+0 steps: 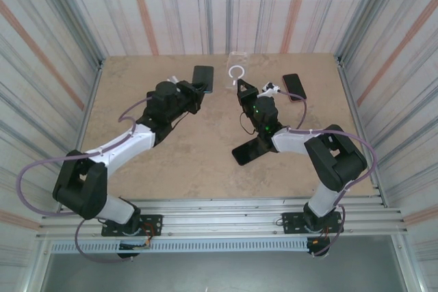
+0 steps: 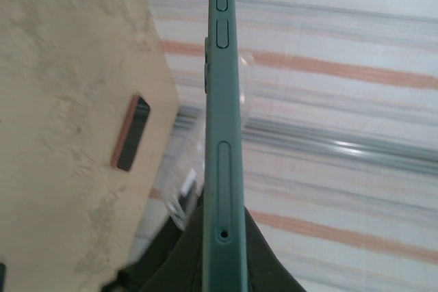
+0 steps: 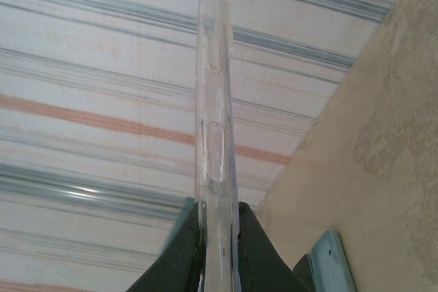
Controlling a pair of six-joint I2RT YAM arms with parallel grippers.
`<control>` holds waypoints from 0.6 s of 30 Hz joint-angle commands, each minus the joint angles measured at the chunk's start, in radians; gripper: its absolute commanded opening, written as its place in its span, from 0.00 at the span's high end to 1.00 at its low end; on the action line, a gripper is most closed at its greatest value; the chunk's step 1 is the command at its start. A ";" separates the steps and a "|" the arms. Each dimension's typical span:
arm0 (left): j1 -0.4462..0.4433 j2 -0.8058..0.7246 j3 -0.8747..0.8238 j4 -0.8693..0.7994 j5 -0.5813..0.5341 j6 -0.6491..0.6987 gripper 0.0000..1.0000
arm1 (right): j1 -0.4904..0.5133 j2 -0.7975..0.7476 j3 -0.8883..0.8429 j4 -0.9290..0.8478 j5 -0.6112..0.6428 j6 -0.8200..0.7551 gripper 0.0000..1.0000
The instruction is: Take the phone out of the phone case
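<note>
My left gripper [image 1: 197, 89] is shut on the phone [image 1: 203, 76], a dark slab with a green edge, and holds it up off the table. In the left wrist view the phone's green edge [image 2: 222, 135] runs straight up from between my fingers [image 2: 224, 254], its side buttons at the top. My right gripper [image 1: 241, 85] is shut on the clear phone case [image 1: 237, 66], which has a white ring on its back. In the right wrist view the case [image 3: 214, 135] stands edge-on, pinched at its lower end by my gripper [image 3: 217, 254]. Phone and case are apart, side by side.
A second dark phone with an orange rim [image 1: 295, 87] lies on the table at the back right, also seen in the left wrist view [image 2: 130, 133]. A light blue object [image 3: 328, 264] sits by my right gripper. A black flat object [image 1: 248, 150] lies mid-table. Striped walls enclose the beige table [image 1: 178, 162].
</note>
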State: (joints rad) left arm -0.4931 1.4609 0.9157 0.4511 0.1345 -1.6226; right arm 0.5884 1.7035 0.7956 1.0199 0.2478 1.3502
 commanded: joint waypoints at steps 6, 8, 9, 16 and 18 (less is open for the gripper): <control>0.081 0.158 -0.055 0.263 -0.011 0.108 1.00 | 0.003 0.029 0.035 -0.047 -0.063 0.017 1.00; 0.087 0.211 -0.065 0.327 -0.041 0.104 1.00 | 0.009 0.033 0.036 -0.054 -0.068 0.021 1.00; 0.090 0.240 -0.056 0.340 -0.049 0.117 1.00 | 0.011 0.037 0.036 -0.056 -0.072 0.021 1.00; 0.108 0.405 0.008 0.421 -0.061 0.120 1.00 | 0.030 0.084 0.053 -0.056 -0.096 0.032 1.00; 0.118 0.447 0.024 0.430 -0.049 0.113 1.00 | 0.035 0.095 0.052 -0.056 -0.099 0.039 1.00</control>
State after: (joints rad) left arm -0.3927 1.8828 0.8879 0.7563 0.0952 -1.5303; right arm 0.6151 1.7802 0.8230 0.9665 0.1581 1.3571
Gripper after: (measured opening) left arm 0.112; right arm 0.128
